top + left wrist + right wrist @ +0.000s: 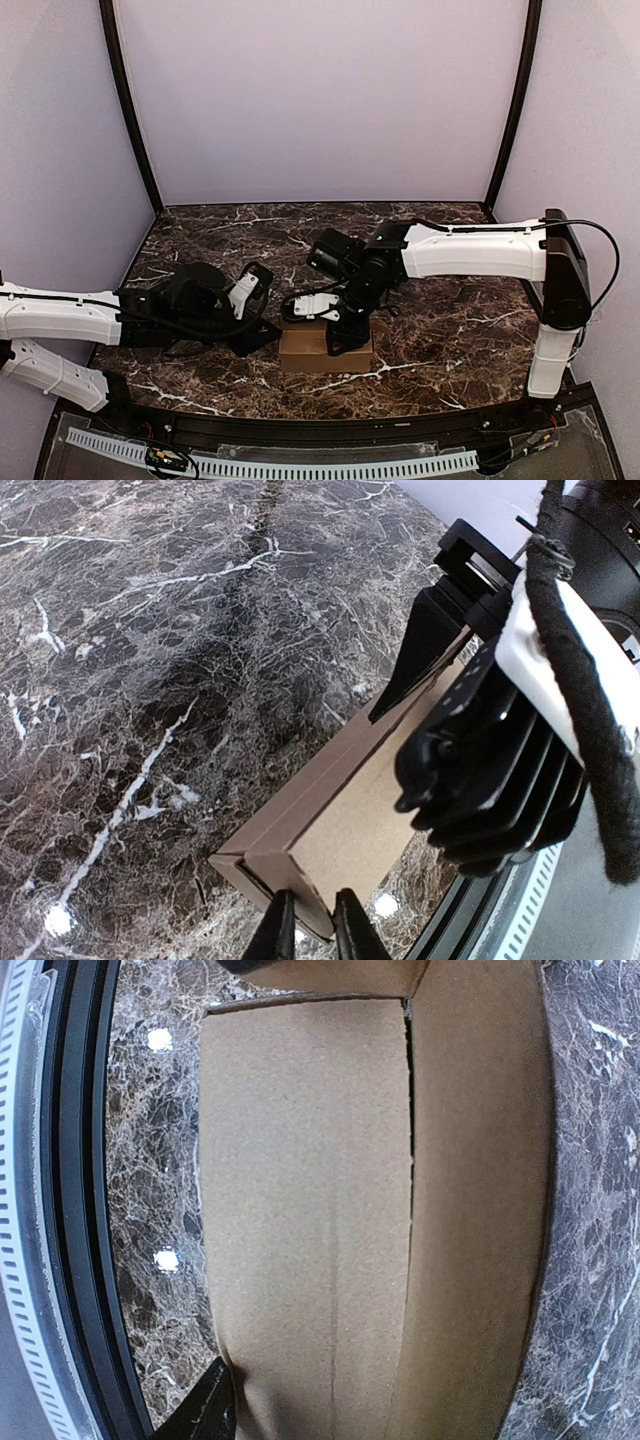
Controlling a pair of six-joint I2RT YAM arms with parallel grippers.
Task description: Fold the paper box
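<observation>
The paper box (310, 352) is a small brown cardboard mailer folded into shape, lying on the marble table near the front middle. My left gripper (268, 335) is at its left end. In the left wrist view (315, 932) its jaws are pinched on the corner of the box's (365, 825) end flap. My right gripper (345, 336) comes down onto the box top from behind. In the right wrist view (360, 1422) the box (310, 1200) fills the frame. One finger (205, 1410) presses its front edge and the other finger is hidden.
The marble table (450, 330) has a black raised rim (330, 425) along the front edge, close to the box. The right arm's black wrist (490, 760) hangs over the box's far end. Purple walls enclose the back and sides.
</observation>
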